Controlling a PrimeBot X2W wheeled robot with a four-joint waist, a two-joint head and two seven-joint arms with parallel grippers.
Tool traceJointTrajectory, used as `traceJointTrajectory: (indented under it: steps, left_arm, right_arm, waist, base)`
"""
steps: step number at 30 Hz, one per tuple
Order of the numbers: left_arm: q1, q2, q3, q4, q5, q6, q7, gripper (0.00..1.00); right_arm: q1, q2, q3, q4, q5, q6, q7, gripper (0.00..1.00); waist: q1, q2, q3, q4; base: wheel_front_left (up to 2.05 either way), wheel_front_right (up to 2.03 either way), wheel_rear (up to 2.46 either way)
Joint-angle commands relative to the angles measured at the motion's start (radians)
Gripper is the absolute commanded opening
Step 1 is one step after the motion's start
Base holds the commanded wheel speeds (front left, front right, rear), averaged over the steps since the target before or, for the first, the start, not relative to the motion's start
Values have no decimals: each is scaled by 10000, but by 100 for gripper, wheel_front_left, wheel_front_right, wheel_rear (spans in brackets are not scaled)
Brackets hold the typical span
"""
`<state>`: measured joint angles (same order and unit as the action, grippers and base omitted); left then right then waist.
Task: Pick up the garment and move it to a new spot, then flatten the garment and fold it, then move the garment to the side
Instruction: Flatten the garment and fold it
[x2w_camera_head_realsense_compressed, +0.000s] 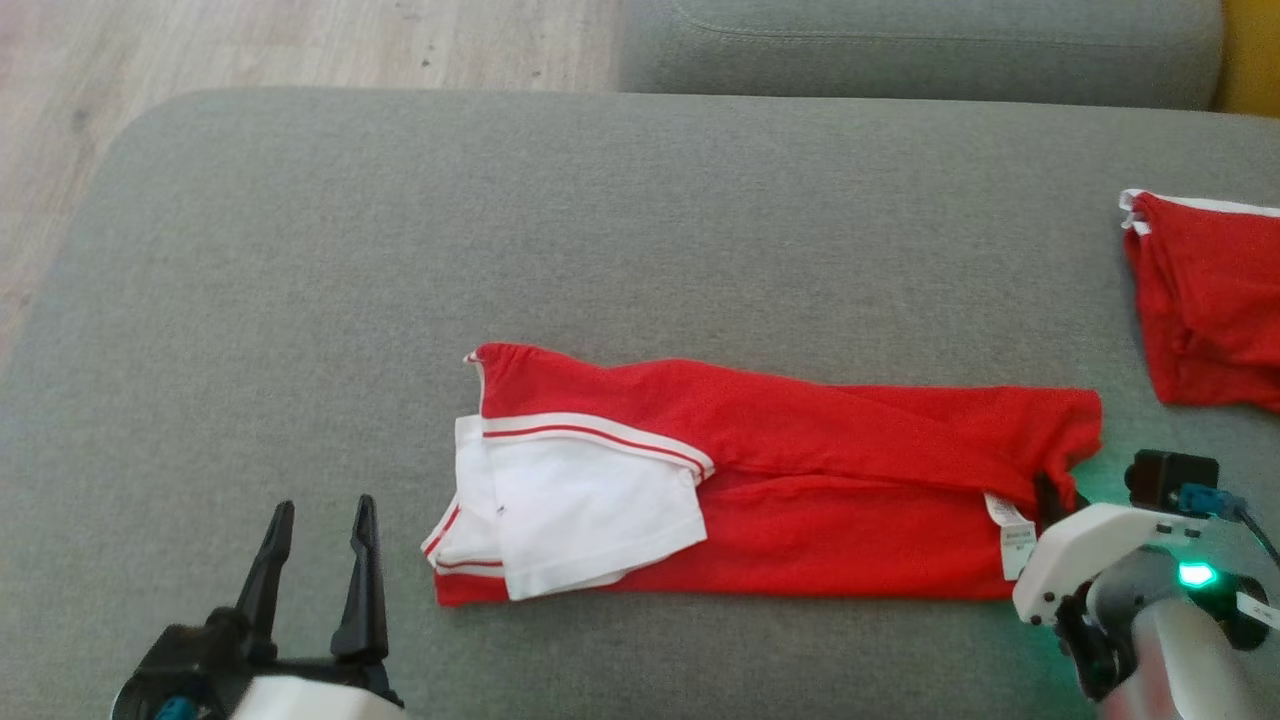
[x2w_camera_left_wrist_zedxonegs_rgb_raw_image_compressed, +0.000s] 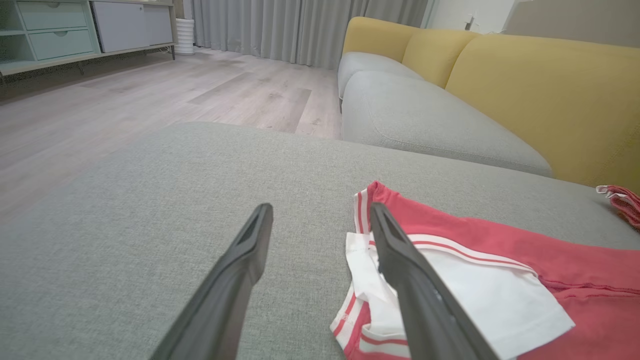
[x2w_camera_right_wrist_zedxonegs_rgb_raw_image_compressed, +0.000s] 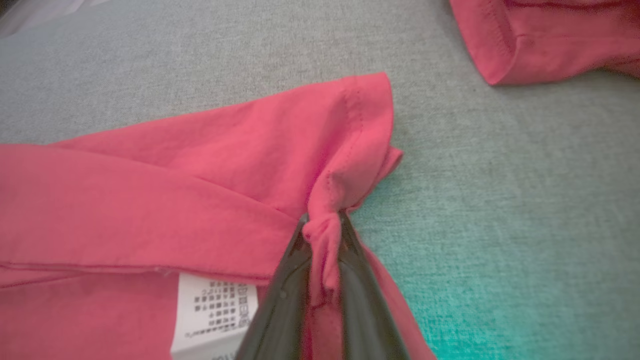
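The garment (x2w_camera_head_realsense_compressed: 800, 470) is a red shirt with white, red-striped sleeves, folded into a long band across the grey cushion (x2w_camera_head_realsense_compressed: 400, 250). Its sleeve end (x2w_camera_left_wrist_zedxonegs_rgb_raw_image_compressed: 475, 300) lies at the left, its hem and white care label (x2w_camera_right_wrist_zedxonegs_rgb_raw_image_compressed: 215, 310) at the right. My right gripper (x2w_camera_head_realsense_compressed: 1055, 495) is shut on a bunched fold of the red hem (x2w_camera_right_wrist_zedxonegs_rgb_raw_image_compressed: 325, 235) at the band's right end. My left gripper (x2w_camera_head_realsense_compressed: 320, 560) stands open just above the cushion, left of the sleeve end, nothing between its fingers; one finger (x2w_camera_left_wrist_zedxonegs_rgb_raw_image_compressed: 400, 250) overlaps the sleeve in the left wrist view.
A second red garment (x2w_camera_head_realsense_compressed: 1210, 300) lies at the cushion's right edge. Behind the cushion runs a sofa with a grey seat (x2w_camera_left_wrist_zedxonegs_rgb_raw_image_compressed: 425, 115) and yellow backrests (x2w_camera_left_wrist_zedxonegs_rgb_raw_image_compressed: 545, 95). Wooden floor (x2w_camera_head_realsense_compressed: 200, 50) lies beyond the cushion's far left corner.
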<state>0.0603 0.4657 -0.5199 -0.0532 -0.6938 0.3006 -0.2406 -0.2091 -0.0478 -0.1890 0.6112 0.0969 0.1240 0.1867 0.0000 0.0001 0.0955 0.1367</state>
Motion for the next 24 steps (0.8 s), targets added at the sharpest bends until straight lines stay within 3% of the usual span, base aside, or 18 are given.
traceJointTrajectory:
  steps: [1, 9, 12, 16, 24]
  left_arm:
    - [-275, 234, 428, -323, 48, 58, -136, 100]
    - [-211, 147, 383, -338, 23, 101, -136, 100]
    - [-183, 91, 355, -309, 8, 96, -142, 100]
    - [-182, 30, 342, -229, -3, 54, -151, 100]
    - [-259, -69, 153, -89, 44, -74, -115, 100]
  right_arm:
    - [-294, -24, 232, -67, -102, 67, -110, 0]
    - [-383, -445, -402, -989, -418, 67, -215, 0]
    - [-62, -797, -732, -2044, -379, 67, 58, 0]
    - [428, -732, -939, -3364, -238, 67, 568, 0]
    - [1250, -201, 223, -5440, 597, 67, 1347, 0]
  waist:
    - [0, -1, -47, -170]
    - [0, -1, -277, -719]
    - [0, -1, -374, -1007]
    - [0, -1, -445, -1203]
    - [0, -1, -641, -1110]
  base:
    - [0, 0, 0]
    - [0, 0, 0]
    - [0, 0, 0]
    - [0, 0, 0]
    - [0, 0, 0]
